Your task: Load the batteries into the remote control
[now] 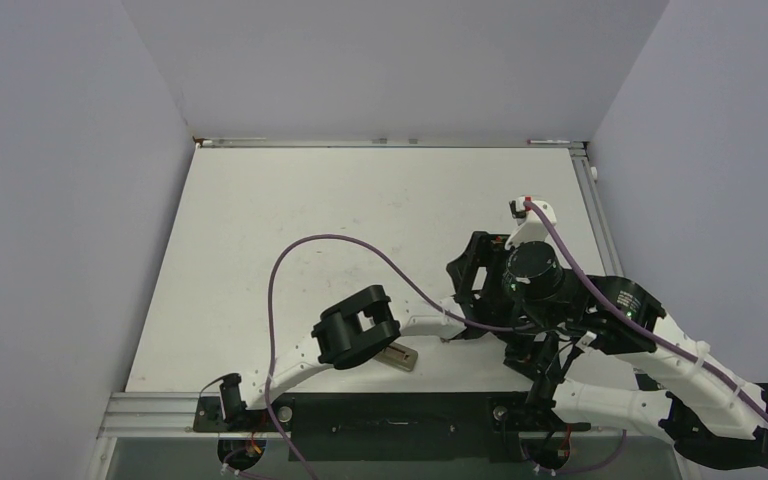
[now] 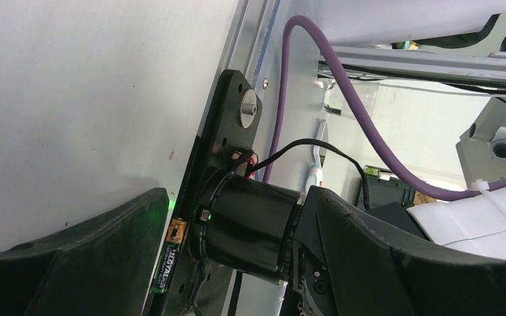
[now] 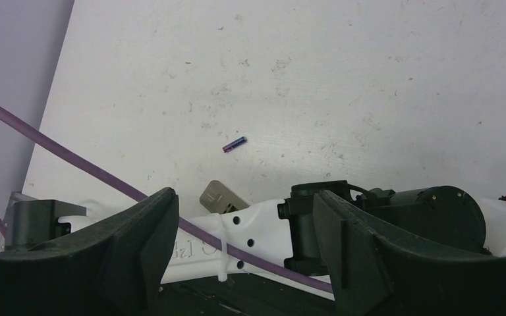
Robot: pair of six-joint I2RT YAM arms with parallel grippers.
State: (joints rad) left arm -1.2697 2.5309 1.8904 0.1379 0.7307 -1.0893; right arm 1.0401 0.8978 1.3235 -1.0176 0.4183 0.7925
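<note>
Rightmost, left gripper (image 2: 237,197) spread wide, gripping nothing. Just inside its left finger, gold-ended battery (image 2: 166,260), long axis along the black base plate (image 2: 223,131), seemingly lying there loose. Further left, remote control (image 1: 400,357), beige back up, at the near table (image 1: 360,200) edge. Beyond it, purple-blue battery (image 3: 234,144), slanted, dead ahead of the right gripper (image 3: 244,196), likewise wide and empty; an easy forward reach for that arm.

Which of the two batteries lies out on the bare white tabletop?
The purple-blue battery, alone on the white table. The gold-tipped battery lies instead at the table's edge, against the black base plate.
</note>
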